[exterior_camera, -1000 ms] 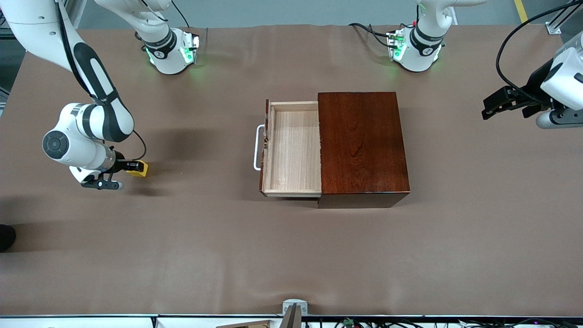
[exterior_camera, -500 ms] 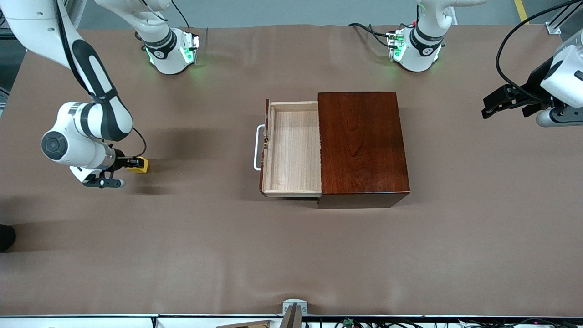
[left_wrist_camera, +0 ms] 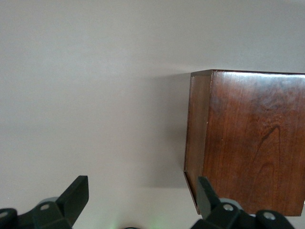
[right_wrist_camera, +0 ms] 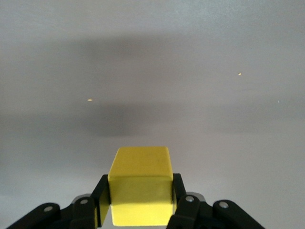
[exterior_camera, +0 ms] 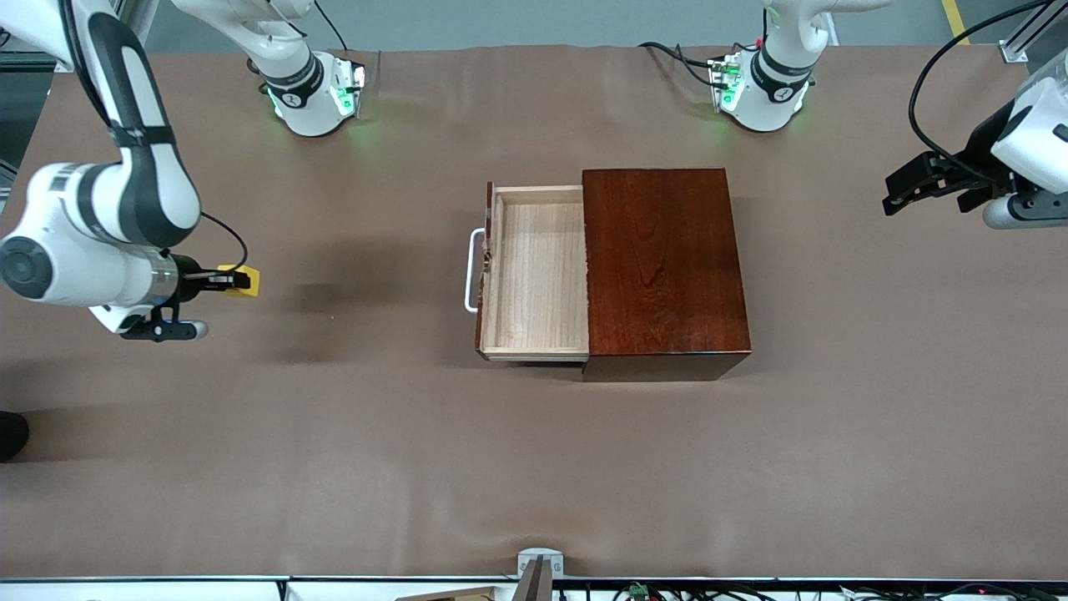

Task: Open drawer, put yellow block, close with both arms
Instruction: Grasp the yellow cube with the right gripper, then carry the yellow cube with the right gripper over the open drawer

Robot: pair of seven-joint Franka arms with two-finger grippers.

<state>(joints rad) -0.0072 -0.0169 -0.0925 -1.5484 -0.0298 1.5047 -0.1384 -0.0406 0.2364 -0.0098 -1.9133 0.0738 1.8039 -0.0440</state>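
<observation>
Though gripped, yellow block [right_wrist_camera: 140, 191] half-hidden.

A brown cloth covered the table [exterior_camera: 534, 467], a grey floor [exterior_camera: 517, 21] lay past it, and what looked like cables [exterior_camera: 667, 591] lined its near edge.

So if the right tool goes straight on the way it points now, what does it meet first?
The table or the drawer, it's hard to say which: the right tool, shut on the yellow block, is well short of the drawer's white handle, and its exact height above the table is unclear.
</observation>
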